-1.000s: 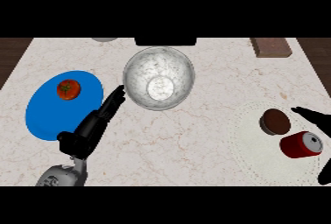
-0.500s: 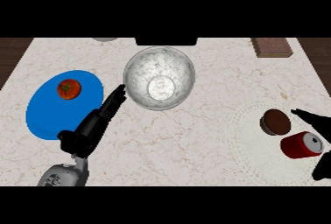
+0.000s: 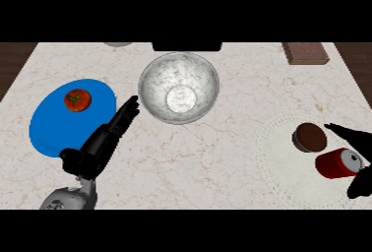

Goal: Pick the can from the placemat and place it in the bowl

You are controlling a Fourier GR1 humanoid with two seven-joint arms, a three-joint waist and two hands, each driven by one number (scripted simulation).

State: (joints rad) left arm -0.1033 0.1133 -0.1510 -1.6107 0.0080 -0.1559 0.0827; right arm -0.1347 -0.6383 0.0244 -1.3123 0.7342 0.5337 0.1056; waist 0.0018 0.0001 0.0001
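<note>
the pale marbled stone desk (image 3: pixel 218 162) carried one of each thing. one round, pale cream placemat (image 3: pixel 291 184) lay at the right, and one oval blue plate (image 3: pixel 54 125) lay at the left. one glassy, silvery round bowl (image 3: pixel 178 87) stood near the far middle. one brown rectangular block (image 3: pixel 306 52) sat at the far right edge. one red cylindrical metal can (image 3: pixel 337 163) stood upright on the placemat, its silver top facing up. one dark brown round disc-shaped object (image 3: pixel 310 136) sat on the placemat just beside the can, on the far side. one small red tomato with a green stem (image 3: pixel 77 99) rested on the plate. there were two black hands. the left hand (image 3: pixel 102 142) lay over the desk beside the plate, its fingers (image 3: pixel 128 108) straight and holding nothing, pointing toward the bowl. the right hand (image 3: pixel 356 142) bracketed the can at the right edge, fingers spread on either side; whether they touched the can could not be told.
</note>
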